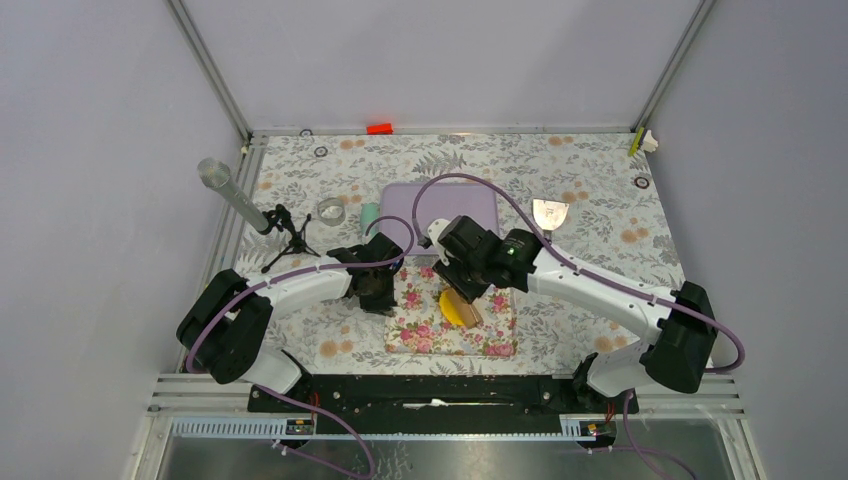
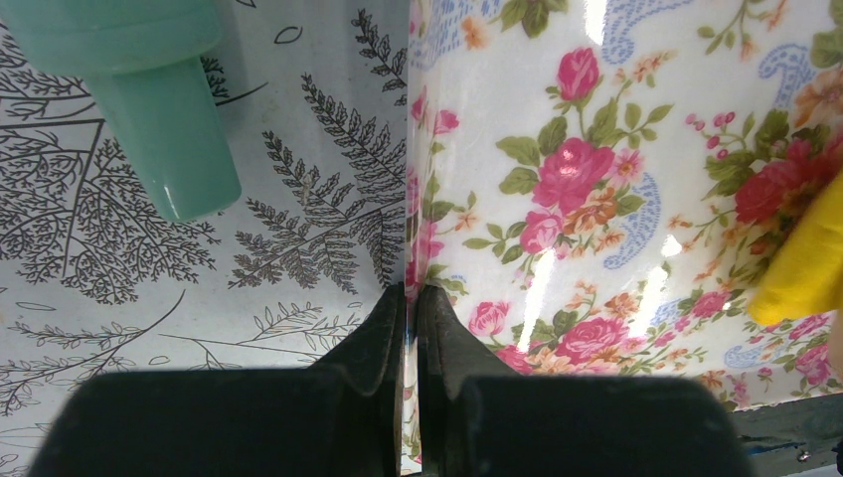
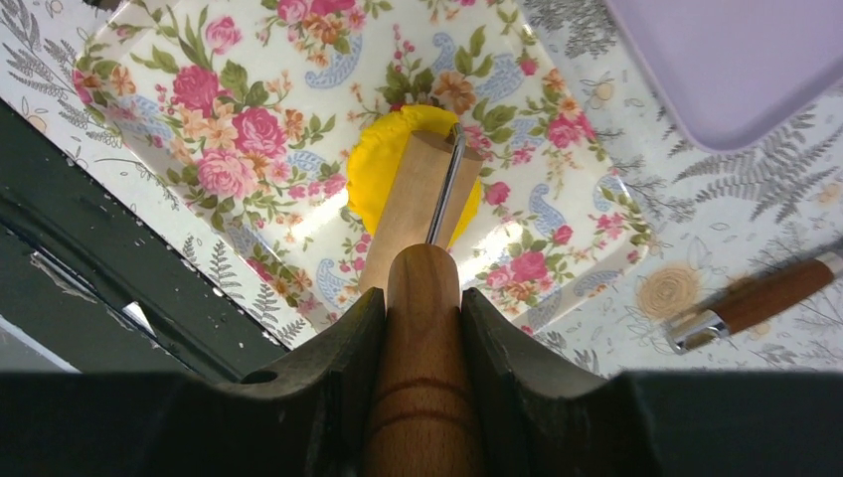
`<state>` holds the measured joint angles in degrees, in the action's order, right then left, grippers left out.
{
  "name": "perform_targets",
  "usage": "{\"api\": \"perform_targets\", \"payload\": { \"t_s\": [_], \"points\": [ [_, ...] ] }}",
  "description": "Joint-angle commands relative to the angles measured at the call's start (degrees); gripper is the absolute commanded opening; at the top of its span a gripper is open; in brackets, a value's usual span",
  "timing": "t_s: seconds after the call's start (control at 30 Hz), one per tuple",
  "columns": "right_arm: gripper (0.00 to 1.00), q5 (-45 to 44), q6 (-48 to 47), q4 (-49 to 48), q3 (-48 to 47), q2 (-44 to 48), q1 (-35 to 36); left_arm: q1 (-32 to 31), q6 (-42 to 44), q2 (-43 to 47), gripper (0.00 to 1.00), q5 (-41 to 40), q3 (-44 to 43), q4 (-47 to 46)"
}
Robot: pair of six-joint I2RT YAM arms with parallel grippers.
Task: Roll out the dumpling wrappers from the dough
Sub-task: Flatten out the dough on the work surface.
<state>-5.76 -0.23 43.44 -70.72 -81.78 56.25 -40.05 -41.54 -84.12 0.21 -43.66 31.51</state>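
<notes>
Yellow dough [image 3: 383, 164] under wooden roller [image 3: 422, 328] clamped in right jaws, left jaws together

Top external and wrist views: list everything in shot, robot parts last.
table cover: one, grey fern print, whole tabletop
mat: one, floral pink-and-white, centre front
dough: one, yellow, on the mat under the roller
roller: one, wooden, on the dough
tray: one, lavender, behind the mat
cylinder: one, mint green, left of tray
ring: one, clear, left of cylinder
scraper: one, metal, right of tray
tripod: one, black, far left, carrying a grey tube
block: one, red, back edge
left arm: one, black and white, jaws shut at the mat's left edge
right arm: one, black and white, jaws gripping the roller's handle
</notes>
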Motion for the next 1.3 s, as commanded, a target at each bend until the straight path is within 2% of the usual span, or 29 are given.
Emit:
{"api": "perform_targets", "payload": {
  "t_s": [0.0, 0.2, 0.43, 0.6, 0.83, 0.93, 1.07, 1.27],
  "points": [
    [0.0, 3.1, -0.1, -3.5, 3.9, -1.1, 0.5, -0.2, 1.5, 0.1, 0.0, -2.6, 0.9, 1.3],
    [0.0, 6.8, 2.1, -3.1, 5.6, -3.9, 0.5, -0.2, 1.7, 0.3, 0.0, -2.6, 0.9, 1.4],
    [0.0, 6.8, 1.8, -4.3, 5.4, -5.4, 0.5, -0.2, 1.6, 0.8, 0.0, -2.7, 1.3, 1.4],
    [0.0, 8.3, 2.2, -3.3, 2.7, -4.5, 0.5, -0.2, 1.6, 1.0, 0.0, -2.7, 1.4, 1.4],
    [0.0, 14.9, 2.4, -1.5, -1.9, -1.2, 0.7, -0.2, 1.8, 0.3, 0.0, -2.6, 0.9, 1.4],
    [0.0, 12.1, 1.6, -0.5, -3.1, 1.2, 0.6, -0.2, 1.9, 0.4, 0.0, -2.6, 0.7, 1.4],
    [0.0, 0.0, 2.5, 1.4, -4.9, 2.2, 0.3, -0.2, 2.1, 0.5, 0.0, -2.6, 0.2, 1.4],
    [0.0, -10.4, 6.2, 1.7, -3.5, 3.4, -4.7, -0.2, 3.2, 0.3, 0.0, -2.5, -1.9, 1.5]
  ]
}}
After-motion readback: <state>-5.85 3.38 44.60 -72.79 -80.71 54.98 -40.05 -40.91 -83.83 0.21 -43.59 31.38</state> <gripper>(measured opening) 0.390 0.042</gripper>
